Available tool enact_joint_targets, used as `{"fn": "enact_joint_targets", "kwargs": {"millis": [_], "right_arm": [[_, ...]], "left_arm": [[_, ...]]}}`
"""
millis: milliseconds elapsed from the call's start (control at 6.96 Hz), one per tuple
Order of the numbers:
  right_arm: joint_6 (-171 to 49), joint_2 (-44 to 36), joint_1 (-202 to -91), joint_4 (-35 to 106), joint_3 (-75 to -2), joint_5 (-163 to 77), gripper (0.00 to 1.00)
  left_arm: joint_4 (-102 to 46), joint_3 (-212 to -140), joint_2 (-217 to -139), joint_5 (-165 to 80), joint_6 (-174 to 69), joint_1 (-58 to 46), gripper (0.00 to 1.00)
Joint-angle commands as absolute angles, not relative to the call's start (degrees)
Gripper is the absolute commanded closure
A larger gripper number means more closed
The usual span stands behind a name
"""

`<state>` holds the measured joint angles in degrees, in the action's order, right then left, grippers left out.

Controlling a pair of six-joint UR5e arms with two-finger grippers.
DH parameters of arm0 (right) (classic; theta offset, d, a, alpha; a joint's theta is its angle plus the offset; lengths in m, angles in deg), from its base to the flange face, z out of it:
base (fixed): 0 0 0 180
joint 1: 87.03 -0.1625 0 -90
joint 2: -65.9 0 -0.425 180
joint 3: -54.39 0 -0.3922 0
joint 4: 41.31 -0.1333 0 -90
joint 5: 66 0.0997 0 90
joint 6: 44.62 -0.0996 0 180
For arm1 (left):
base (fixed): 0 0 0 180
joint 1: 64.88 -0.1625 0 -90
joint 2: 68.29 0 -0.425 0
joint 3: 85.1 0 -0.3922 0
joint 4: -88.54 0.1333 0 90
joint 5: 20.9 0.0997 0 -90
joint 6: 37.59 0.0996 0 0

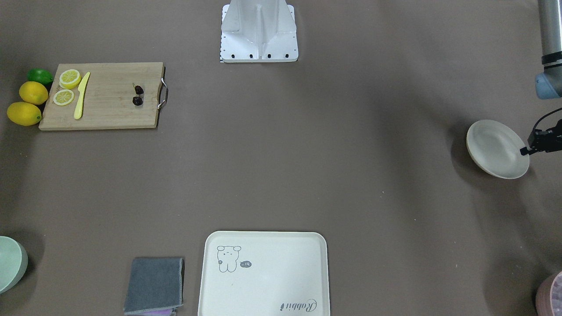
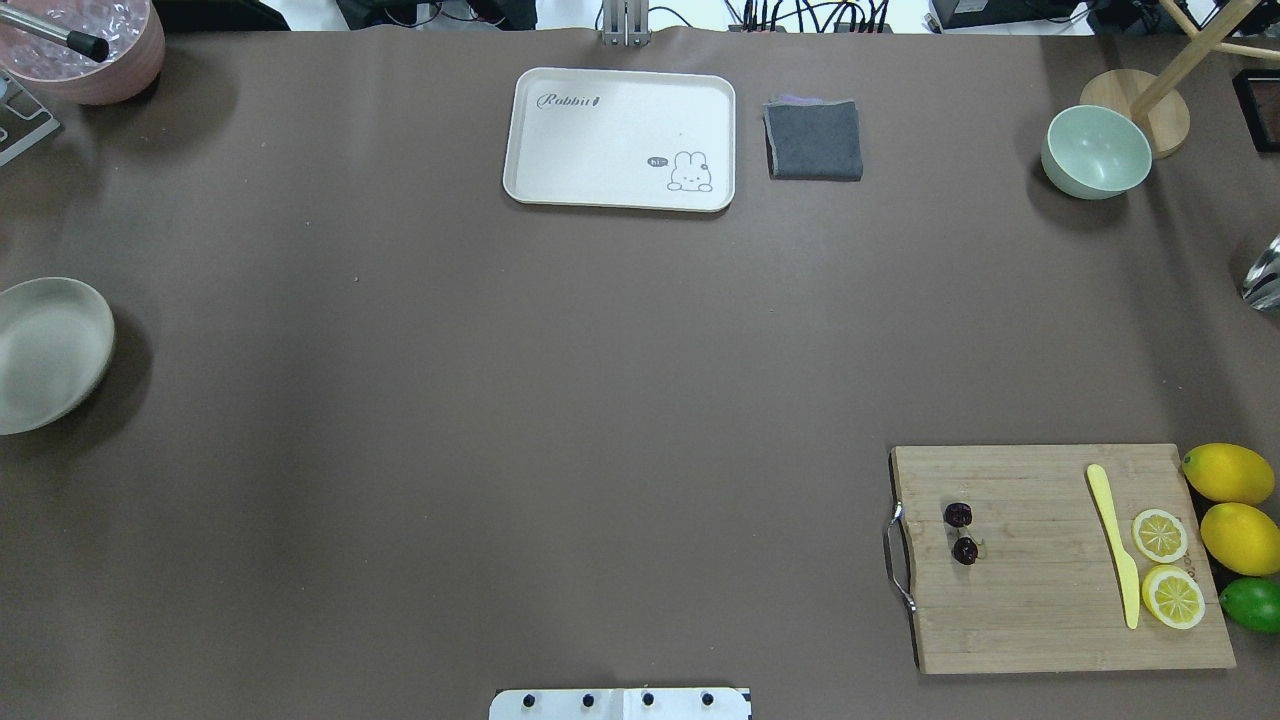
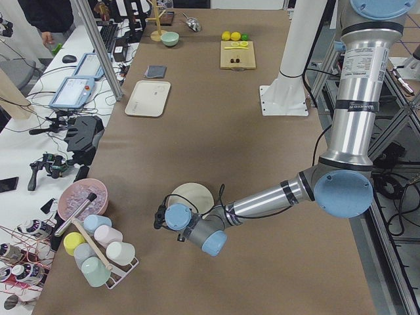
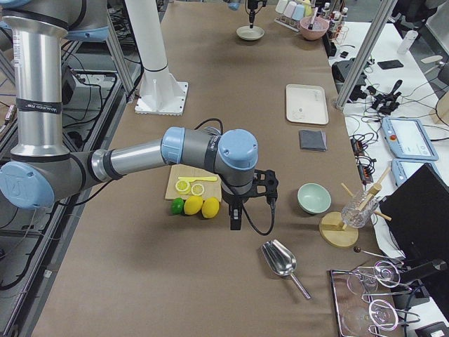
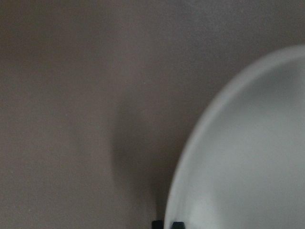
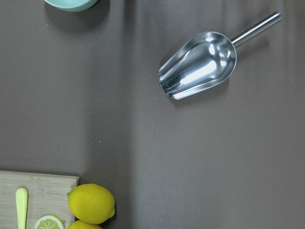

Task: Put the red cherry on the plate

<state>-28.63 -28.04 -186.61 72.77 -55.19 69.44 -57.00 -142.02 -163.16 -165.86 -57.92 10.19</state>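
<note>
The red cherry, two tiny dark fruits on one stem, lies near the handle end of a wooden cutting board; it also shows in the front view as the cherry. The cream plate is far across the table at the robot's left and sits tilted, with a shadow beneath it. My left gripper is shut on the plate's rim; in the left wrist view its fingertips pinch the plate. My right gripper hangs past the lemons, high above the table, seen only from the side, so I cannot tell its state.
Whole lemons, a lime, lemon slices and a yellow knife sit on or beside the board. A metal scoop, green bowl, grey cloth, cream tray and pink bowl line the far side.
</note>
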Motion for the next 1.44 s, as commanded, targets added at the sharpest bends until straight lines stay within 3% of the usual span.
{"fn": "enact_joint_targets", "kwargs": {"millis": [0,718,1293], "right_arm": [[-28.63,-29.28,-186.78,72.77,-56.7,69.44,0.0],[-28.63,-30.87,-187.49,72.86,-57.23,69.52,0.0],[-28.71,-31.92,-189.59,73.3,-57.5,69.61,0.0]], "left_arm": [[-56.84,-144.32,-163.21,-167.14,-61.73,10.18,1.0],[-56.57,-162.25,-167.93,-181.21,-91.23,10.18,1.0],[-56.83,-167.98,-177.42,-171.07,-110.5,-3.91,1.0]]}}
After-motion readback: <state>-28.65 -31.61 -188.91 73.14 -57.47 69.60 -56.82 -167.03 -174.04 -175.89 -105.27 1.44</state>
